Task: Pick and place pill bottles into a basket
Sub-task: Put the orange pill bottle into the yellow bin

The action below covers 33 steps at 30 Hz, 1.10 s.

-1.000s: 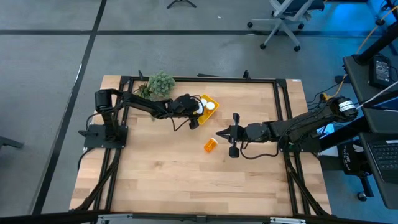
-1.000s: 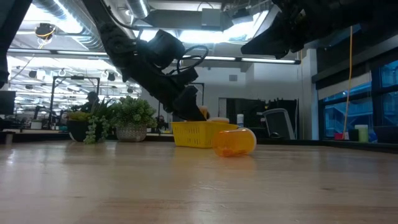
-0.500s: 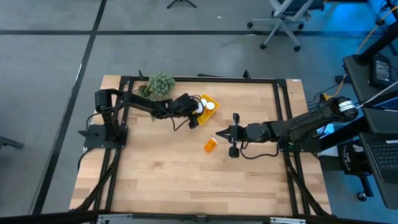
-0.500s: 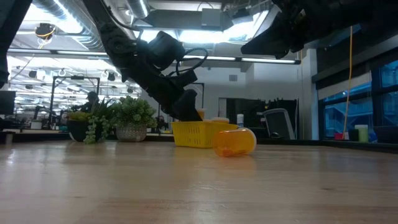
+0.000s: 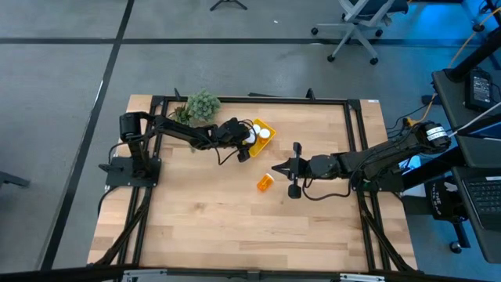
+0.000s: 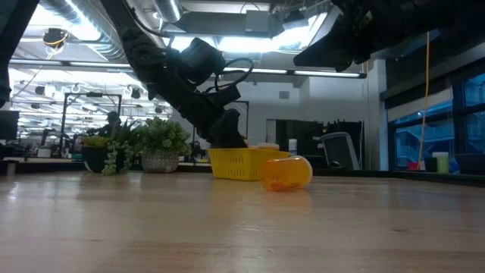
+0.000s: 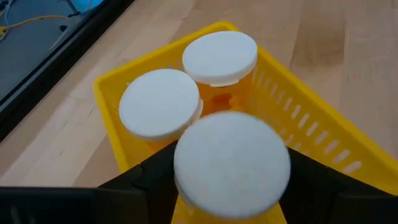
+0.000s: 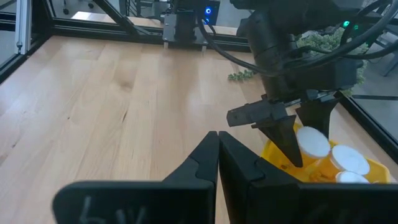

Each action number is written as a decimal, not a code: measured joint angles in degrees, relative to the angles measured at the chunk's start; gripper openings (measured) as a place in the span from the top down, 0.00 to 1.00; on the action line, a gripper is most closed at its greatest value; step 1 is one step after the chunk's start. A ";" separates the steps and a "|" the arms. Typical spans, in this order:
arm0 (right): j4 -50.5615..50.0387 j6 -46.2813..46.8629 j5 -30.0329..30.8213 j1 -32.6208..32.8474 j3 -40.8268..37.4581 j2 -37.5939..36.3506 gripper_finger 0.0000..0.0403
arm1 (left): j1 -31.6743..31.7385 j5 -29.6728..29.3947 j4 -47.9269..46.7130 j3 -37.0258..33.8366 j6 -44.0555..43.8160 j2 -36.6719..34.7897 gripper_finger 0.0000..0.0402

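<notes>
Placement of the third bottle [image 7: 231, 163] is done: left tool [image 7: 231, 186] has let go of it in the basket [image 7: 323, 140]. Next it should draw back. Right tool [image 8: 217, 158], closed together, waits near the lying bottle [image 5: 265, 182].

From above, the left gripper [image 5: 246, 140] covers part of the basket [image 5: 266, 125], leaving three white caps in view. In the low view the basket's [image 6: 241, 163] inside is hidden by its wall. The released bottle's [image 7: 231, 165] body is cut off by the frame (only its cap shows clearly).
</notes>
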 joint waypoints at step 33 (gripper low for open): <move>-0.04 0.00 -0.04 0.00 0.00 0.00 0.96 | 0.28 -0.07 0.04 0.00 1.03 0.00 0.41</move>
